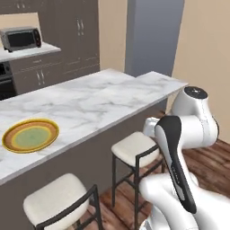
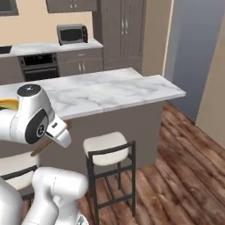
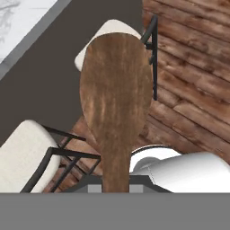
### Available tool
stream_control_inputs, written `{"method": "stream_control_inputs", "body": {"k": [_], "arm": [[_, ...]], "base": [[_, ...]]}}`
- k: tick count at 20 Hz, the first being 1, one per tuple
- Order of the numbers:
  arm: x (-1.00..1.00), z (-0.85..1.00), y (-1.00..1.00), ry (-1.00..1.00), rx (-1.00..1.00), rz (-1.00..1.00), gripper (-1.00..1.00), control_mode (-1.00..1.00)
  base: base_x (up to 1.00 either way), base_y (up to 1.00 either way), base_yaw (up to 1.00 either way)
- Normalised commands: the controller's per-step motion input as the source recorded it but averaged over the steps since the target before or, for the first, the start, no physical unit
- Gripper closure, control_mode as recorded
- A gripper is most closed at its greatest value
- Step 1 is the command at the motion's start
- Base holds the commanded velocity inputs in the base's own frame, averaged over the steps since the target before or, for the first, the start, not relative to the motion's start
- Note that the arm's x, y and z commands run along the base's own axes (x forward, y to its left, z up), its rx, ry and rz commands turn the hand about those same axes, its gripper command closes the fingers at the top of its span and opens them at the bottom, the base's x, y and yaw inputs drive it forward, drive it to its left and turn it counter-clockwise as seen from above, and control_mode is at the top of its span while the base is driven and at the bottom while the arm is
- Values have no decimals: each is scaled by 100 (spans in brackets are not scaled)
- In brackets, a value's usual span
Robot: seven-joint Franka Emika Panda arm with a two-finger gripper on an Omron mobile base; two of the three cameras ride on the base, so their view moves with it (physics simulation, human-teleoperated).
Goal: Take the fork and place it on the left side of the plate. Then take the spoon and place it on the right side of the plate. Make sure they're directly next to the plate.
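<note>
Plate: a round yellow plate with orange and green rings (image 1: 30,135) lies flat on the left part of the desk, close to its near edge; in the right base view only a yellow sliver of its rim shows at the far left (image 2: 8,104).
Desk: a long white marble-topped kitchen island with a dark grey front (image 1: 103,101), running from the left out to a squared-off right end.
Stools: two cream-cushioned stools with black metal frames stand on the floor against the front of the desk, one lower left (image 1: 56,200), the other further right (image 1: 134,148).
Spoon: a brown wooden spoon with a broad oval bowl (image 3: 116,85) is off the desk and up in the air, above the level of the desk top and out in front of it; in the hand view its bowl hangs over the stools and the floor, and its handle runs down into the end effector.
End effector: (image 3: 116,187) closed narrowly on the wooden spoon's handle, gripping it near the handle end, the fingers largely hidden behind the wood.
Spoon, seen from the right base camera: a brown sliver (image 2: 41,148) slants down to the left beneath the robot's wrist.
Floor: reddish-brown wooden planks (image 1: 211,157) to the right of the stools.
</note>
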Motion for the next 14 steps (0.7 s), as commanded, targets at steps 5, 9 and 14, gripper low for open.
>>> {"method": "stream_control_inputs", "body": {"k": [5,9,14], "arm": [[0,0,0,0,0,0,100,100],[0,0,0,0,0,0,100,100],[0,0,0,0,0,0,100,100]], "base": [[49,-2,42],[34,-7,44],[37,-3,44]]}}
